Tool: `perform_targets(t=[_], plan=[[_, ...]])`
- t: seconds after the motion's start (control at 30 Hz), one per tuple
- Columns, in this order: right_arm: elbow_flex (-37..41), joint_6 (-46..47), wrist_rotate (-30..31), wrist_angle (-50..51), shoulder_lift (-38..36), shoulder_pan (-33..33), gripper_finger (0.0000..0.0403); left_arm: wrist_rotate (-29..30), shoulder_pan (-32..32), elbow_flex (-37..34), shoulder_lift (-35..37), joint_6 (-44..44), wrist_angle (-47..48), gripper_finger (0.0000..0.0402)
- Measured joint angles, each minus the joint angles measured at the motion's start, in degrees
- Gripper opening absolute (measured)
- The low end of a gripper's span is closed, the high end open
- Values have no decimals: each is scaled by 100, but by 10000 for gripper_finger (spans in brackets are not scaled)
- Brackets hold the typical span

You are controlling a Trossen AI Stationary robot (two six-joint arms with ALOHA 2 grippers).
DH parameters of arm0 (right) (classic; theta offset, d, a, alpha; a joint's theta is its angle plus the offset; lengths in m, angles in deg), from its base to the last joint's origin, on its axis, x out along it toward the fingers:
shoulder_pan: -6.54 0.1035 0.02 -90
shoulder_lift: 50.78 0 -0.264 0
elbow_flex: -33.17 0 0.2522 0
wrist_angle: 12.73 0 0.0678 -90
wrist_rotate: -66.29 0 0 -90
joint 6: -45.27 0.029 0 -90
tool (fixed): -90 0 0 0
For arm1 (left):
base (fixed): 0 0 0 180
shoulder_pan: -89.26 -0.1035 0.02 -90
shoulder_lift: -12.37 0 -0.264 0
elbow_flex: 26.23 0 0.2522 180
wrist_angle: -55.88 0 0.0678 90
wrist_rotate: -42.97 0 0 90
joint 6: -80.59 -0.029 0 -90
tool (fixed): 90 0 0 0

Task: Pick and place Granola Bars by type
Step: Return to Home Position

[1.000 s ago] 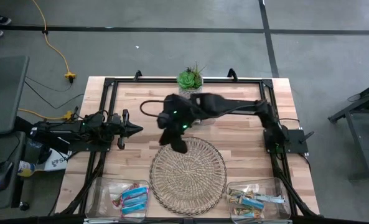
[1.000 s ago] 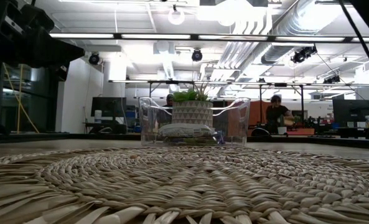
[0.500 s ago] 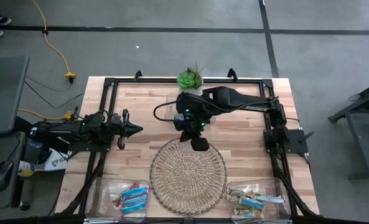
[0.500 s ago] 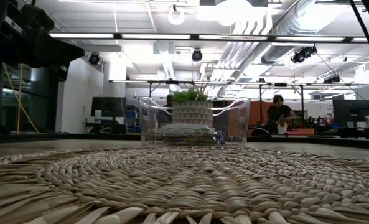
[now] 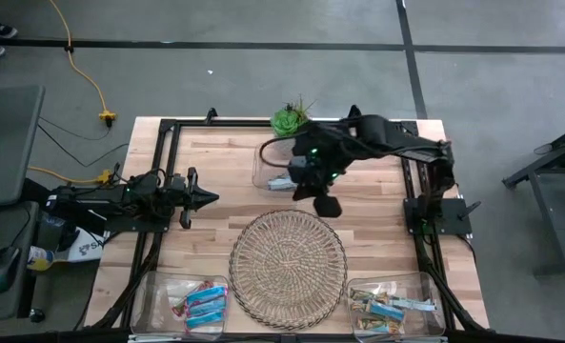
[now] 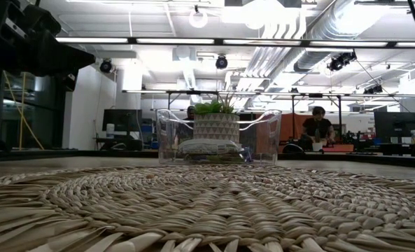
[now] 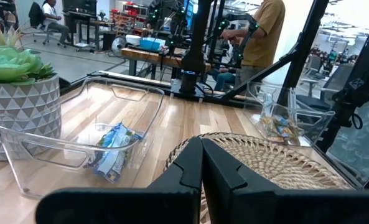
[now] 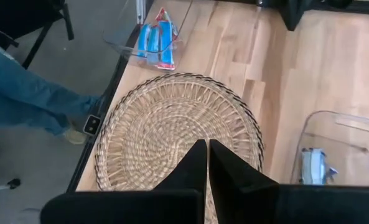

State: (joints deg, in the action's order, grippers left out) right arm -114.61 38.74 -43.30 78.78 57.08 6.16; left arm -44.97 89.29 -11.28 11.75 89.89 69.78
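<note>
Blue granola bars lie in the clear bin at the near left; they also show in the right wrist view. Tan-green bars lie in the near-right bin. A silvery-blue bar lies in the far bin; it also shows in the low view. My right gripper is shut and empty above the far right rim of the round wicker tray; its wrist view looks down on the tray. My left gripper is shut and empty at the table's left.
A potted green plant stands at the far edge behind the far bin. A black frame runs round the table top. People sit and stand in the room beyond. Bare wood shows between tray and right arm base.
My right gripper has swung from above the tray's far left part toward the table's right edge and a little toward the far edge, staying shut and empty. The far bin, hidden under the arm before, now shows in the high view.
</note>
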Motion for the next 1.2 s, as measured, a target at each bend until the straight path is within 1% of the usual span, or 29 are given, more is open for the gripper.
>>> perform_targets(t=[0.07,0.27,0.37,0.43,0.5,0.6,0.8,0.93,1.07,1.2], plan=[[0,-2,19,105,-178,-39,0,0,0,2,0,1,0,1],[29,36,330,332,-835,-161,0,0,-1,1,0,2,0,1],[334,139,396,272,-1366,-242,0,0,-1,1,0,0,0,1],[732,205,483,108,-1814,-303,0,0,-1,2,0,0,0,1],[1303,329,522,-168,-2347,-384,0,0,-1,0,0,1,0,1],[2428,593,596,-833,-3257,-537,0,0,-1,0,0,1,0,1],[4862,1176,1052,-2030,-5138,-694,0,1,-1,2,0,1,0,1],[6295,1680,1327,-2712,-6274,-692,0,1,-2,1,0,1,0,1],[7527,2123,1632,-3369,-7287,-693,0,2,-1,2,1,0,0,1],[8559,2280,1628,-3928,-8092,-693,0,2,-1,1,2,0,0,1]])
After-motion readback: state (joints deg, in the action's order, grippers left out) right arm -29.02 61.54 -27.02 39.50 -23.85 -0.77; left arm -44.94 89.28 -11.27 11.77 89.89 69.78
